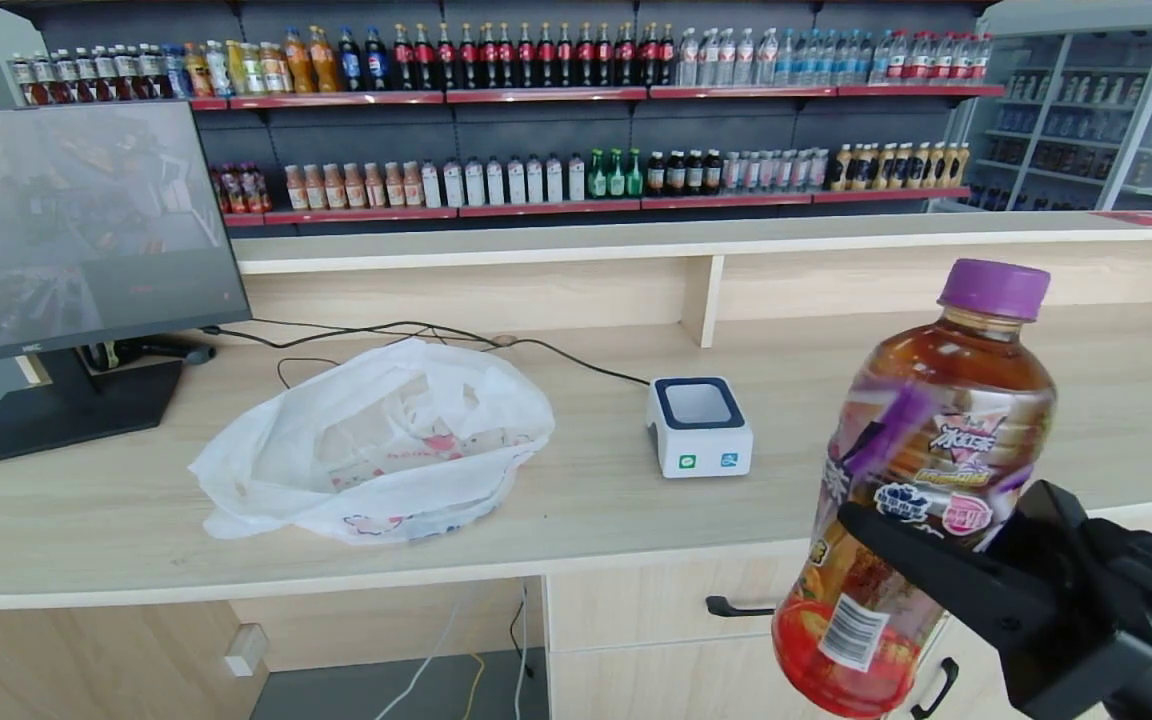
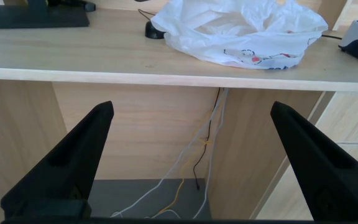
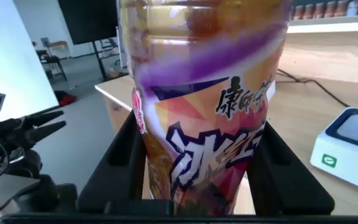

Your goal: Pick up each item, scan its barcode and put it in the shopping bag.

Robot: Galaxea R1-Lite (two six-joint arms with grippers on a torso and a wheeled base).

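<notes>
Right end effector [image 1: 871, 545] sits at 4 o'clock from the scanner [image 1: 698, 425] in the head view. It is clamped on the lower body of a purple-capped tea bottle [image 1: 936, 450], held in the air and tilted, cap toward 1 o'clock. The white shopping bag [image 1: 376, 450] lies open on the surface [image 1: 616, 500] at 9 o'clock from the scanner, beside a monitor [image 1: 76, 220]. In the left wrist view, the left end effector [image 2: 191, 112] is spread wide and empty, below the surface edge under the bag. In the right wrist view, black fingers [image 3: 123, 168] press both sides of the bottle's label, the scanner beyond.
</notes>
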